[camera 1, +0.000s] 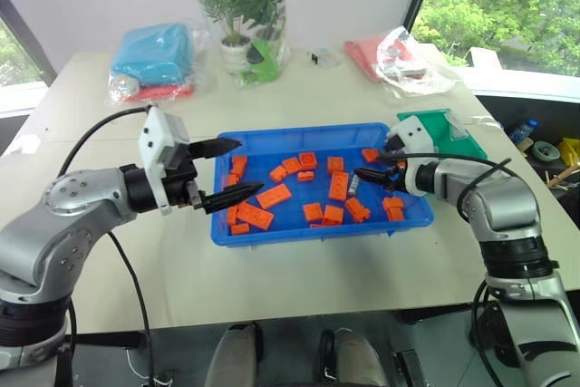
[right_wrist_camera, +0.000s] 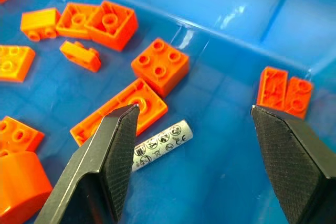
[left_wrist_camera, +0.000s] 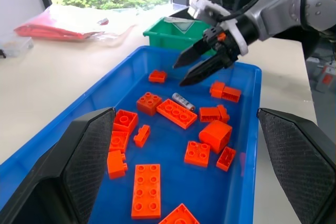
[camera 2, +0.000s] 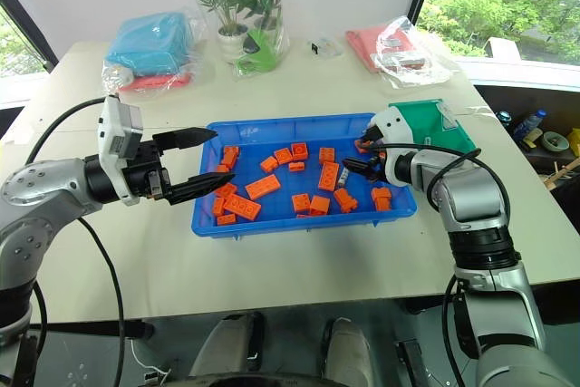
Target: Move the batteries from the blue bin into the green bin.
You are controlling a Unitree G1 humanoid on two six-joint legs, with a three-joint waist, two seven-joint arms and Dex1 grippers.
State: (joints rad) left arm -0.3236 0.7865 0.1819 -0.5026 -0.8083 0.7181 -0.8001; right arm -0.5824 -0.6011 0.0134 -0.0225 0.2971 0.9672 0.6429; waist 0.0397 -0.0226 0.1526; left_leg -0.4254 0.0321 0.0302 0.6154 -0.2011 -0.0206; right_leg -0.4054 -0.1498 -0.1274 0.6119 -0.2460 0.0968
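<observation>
The blue bin (camera 1: 272, 233) holds many orange bricks (camera 1: 274, 195) around one battery (right_wrist_camera: 160, 144), which lies flat beside a long brick (right_wrist_camera: 118, 113). The green bin (camera 1: 449, 133) stands just behind the bin's right end. The right gripper (left_wrist_camera: 188, 70), fingers apart and empty, hangs above the battery; one finger (right_wrist_camera: 113, 156) hides its end. The left gripper (camera 1: 231, 172) is also spread wide and empty.

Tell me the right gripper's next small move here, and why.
Probably lower the right gripper onto the battery and close. Its fingers are open and empty above the blue bin, and the battery lies flat on the bin floor beside an orange brick, nearer one finger than the other, so a slight sideways shift may be needed first.
</observation>
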